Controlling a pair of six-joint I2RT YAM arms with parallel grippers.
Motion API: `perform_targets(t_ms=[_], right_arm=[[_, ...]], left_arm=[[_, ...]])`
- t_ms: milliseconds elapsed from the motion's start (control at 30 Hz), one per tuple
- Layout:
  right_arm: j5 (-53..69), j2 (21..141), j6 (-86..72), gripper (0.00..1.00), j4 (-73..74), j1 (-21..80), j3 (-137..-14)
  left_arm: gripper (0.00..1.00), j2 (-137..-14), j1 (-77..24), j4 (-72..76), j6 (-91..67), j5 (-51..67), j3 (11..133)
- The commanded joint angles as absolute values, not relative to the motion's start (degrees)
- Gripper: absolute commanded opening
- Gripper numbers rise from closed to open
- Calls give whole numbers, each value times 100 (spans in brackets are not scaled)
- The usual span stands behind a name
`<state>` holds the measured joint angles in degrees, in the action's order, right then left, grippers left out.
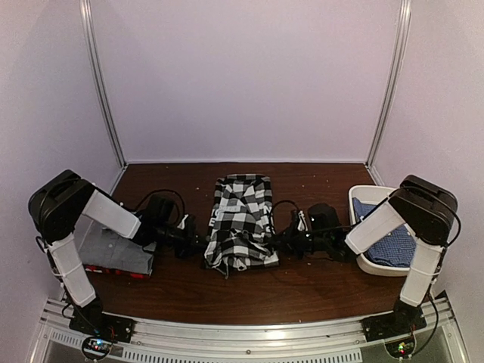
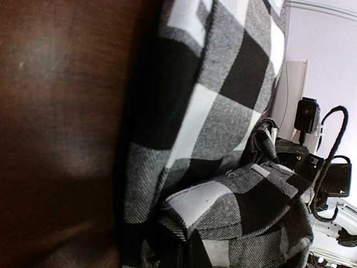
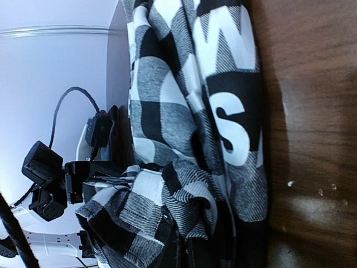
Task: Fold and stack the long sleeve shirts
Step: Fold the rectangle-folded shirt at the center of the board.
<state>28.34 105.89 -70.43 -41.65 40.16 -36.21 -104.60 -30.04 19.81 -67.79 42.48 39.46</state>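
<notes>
The black-and-white check shirt [image 1: 240,218] lies partly folded in the middle of the brown table [image 1: 302,291]. My left gripper [image 1: 198,245] is at its near left edge and my right gripper [image 1: 283,243] at its near right edge. In the left wrist view the check cloth [image 2: 223,111] bunches over the jaws [image 2: 187,254]. The right wrist view shows the same cloth [image 3: 184,128] bunched at the jaws [image 3: 201,254]. Both grippers look shut on a fold of this shirt, and cloth hides the fingertips. The grey shirt [image 1: 112,248] lies at the left on the red-black shirt [image 1: 113,270]. The blue shirt [image 1: 393,240] lies in the tub.
The white oval tub [image 1: 364,262] stands at the right, under my right arm. White walls close the table at the back and sides. A metal rail [image 1: 242,333] runs along the near edge. Each wrist view shows the other arm beyond the cloth.
</notes>
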Motion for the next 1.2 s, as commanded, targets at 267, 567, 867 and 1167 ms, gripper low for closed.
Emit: perform_targets(t_ms=[267,567,867,1167], right_arm=[[2663,10508,-6848,0,-3920,3550,-4164],[2806,10985,-6690,0,-3878,3348,-4585],[2743,10786,-6402,38,-3470,3237,-4671],[2439,10160,-5783,58,-2526,3219,-4773]], left_arm=[[0,-10453,-2770,1195,-6161,3984,4904],[0,-11050,-2619,1020,-5935,4028,5490],[31,-11147,-2584,390,-5311,3926,6034],[62,-11027,-2560,-249,-4780,3720,6387]])
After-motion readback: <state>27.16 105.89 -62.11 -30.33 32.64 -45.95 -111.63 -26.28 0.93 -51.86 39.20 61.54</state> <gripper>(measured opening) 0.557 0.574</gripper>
